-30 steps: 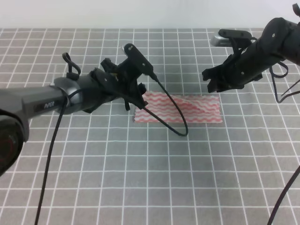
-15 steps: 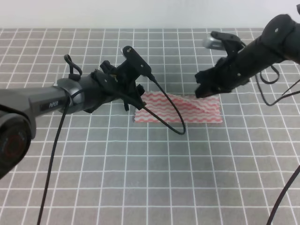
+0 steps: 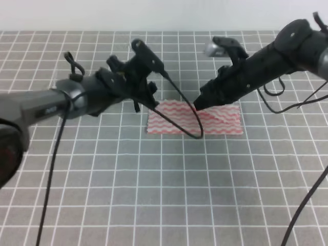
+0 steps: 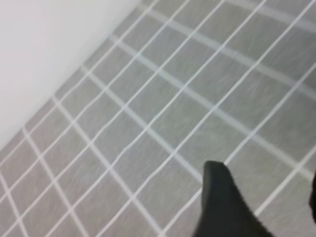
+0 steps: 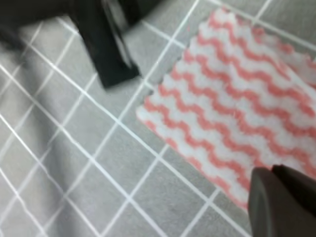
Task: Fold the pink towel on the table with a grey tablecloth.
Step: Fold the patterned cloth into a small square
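The pink towel point(image 3: 215, 122) lies flat on the table with a grey tablecloth point(image 3: 154, 189) as a wide rectangle, one fold line running slantwise across it. My left gripper point(image 3: 147, 96) hovers just beyond the towel's far left corner. In the left wrist view my left gripper point(image 4: 269, 207) stands open over bare grid cloth. My right gripper point(image 3: 199, 105) reaches across to the towel's far middle edge. In the right wrist view its fingers point(image 5: 284, 202) stand apart, with the towel's corner seen between them.
A black cable point(image 3: 189, 123) loops from the left arm over the towel's left half. A white wall point(image 4: 44, 54) borders the table's far edge. The left arm's dark finger point(image 5: 106, 49) shows beside the towel's corner.
My right arm has swung left and down, from beyond the towel's right end to its far middle edge. The left arm has drawn back slightly, away from the towel's left edge.
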Available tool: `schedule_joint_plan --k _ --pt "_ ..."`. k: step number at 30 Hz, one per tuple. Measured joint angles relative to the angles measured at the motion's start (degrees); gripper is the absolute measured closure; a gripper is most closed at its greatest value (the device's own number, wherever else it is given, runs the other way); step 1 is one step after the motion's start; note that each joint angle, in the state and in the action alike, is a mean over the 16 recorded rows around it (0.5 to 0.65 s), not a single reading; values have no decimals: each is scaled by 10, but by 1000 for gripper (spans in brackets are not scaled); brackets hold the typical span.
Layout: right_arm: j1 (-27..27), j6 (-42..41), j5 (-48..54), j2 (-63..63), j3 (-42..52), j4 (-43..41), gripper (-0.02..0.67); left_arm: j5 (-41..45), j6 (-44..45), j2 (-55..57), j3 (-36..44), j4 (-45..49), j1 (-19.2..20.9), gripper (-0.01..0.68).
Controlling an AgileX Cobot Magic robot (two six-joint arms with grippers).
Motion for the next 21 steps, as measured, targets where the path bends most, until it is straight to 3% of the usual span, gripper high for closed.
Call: schedule_joint_plan --k 4,16,21 --pt "7 -21 -11 12 0 -15 664 20 0 -20 0 0 0 373" --pt "17 -31 -64 37 0 -70 664 113 0 -55 0 1 0 613" --pt "17 -25 -87 41 0 -86 665 139 0 -56 0 2 0 656"
